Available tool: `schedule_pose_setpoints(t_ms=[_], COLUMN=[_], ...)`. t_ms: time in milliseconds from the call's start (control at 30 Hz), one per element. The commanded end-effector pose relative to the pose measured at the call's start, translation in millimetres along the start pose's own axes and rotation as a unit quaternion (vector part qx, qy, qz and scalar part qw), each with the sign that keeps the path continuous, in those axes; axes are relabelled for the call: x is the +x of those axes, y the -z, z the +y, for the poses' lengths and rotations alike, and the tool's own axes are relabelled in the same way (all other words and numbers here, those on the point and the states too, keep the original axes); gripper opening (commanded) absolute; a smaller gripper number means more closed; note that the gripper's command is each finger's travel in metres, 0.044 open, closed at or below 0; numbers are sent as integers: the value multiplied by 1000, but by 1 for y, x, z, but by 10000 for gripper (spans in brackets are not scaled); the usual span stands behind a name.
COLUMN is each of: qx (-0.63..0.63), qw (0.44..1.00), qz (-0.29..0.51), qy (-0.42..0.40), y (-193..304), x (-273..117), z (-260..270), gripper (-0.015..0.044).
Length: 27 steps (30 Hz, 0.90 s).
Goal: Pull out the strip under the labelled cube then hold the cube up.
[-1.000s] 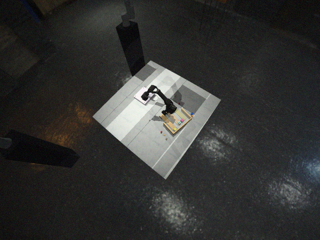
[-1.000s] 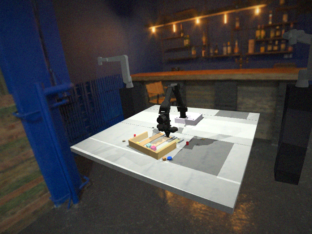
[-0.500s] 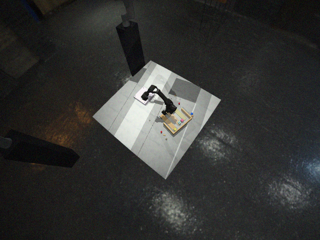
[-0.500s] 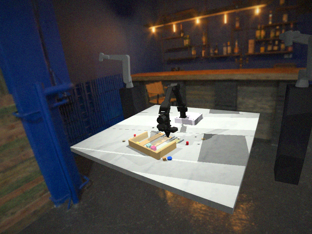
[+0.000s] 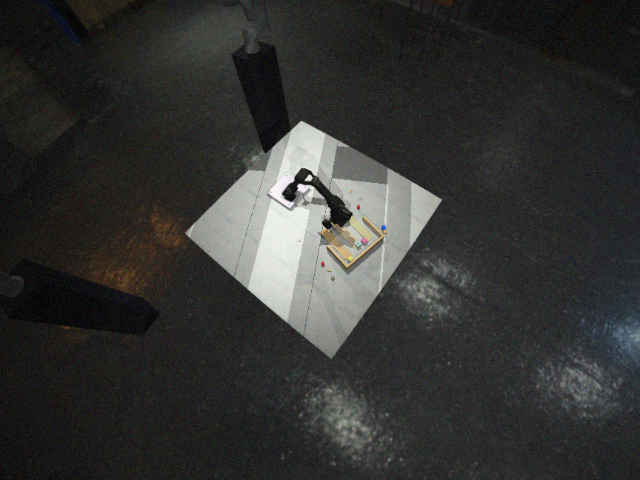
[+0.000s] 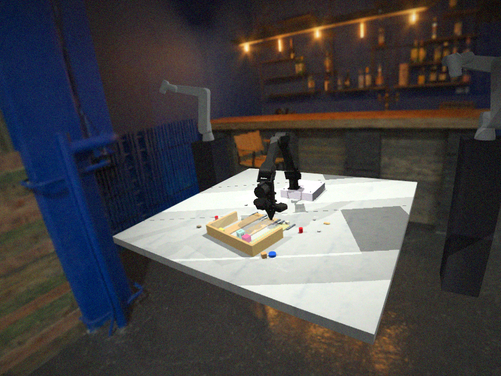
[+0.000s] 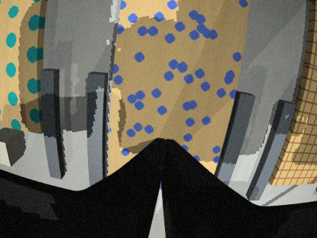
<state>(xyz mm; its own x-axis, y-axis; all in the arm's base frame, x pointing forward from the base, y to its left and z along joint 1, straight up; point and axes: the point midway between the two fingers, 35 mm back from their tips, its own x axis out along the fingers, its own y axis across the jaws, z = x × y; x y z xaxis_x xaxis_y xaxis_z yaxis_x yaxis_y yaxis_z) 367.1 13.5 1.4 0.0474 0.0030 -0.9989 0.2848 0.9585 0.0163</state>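
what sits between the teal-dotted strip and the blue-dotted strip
In the wrist view, a grey lane with two grey rails separates the teal-dotted strip from the blue-dotted strip; they do not touch.

A dim bar room surrounds the pale marbled worktop (image 6: 323,279), which is crossed by grey bands. Behind it runs a long wooden bar counter (image 6: 348,118), with bottle-lined shelves (image 6: 364,80) above lit by small warm lamps (image 6: 317,33). A blue steel column (image 6: 52,162) stands at the left. A wooden chair (image 6: 249,147) sits by the counter. The dark floor (image 5: 465,335) shows pale glossy patches.
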Motion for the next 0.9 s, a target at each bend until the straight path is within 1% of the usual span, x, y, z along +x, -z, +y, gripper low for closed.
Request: schedule_pose_setpoints(t_ms=[0,867], qx=[1,1], qw=[1000,1000], qz=[7,9], qy=[3,3], y=[10,50], x=[4,5], z=[-1,-1], gripper=[0,0])
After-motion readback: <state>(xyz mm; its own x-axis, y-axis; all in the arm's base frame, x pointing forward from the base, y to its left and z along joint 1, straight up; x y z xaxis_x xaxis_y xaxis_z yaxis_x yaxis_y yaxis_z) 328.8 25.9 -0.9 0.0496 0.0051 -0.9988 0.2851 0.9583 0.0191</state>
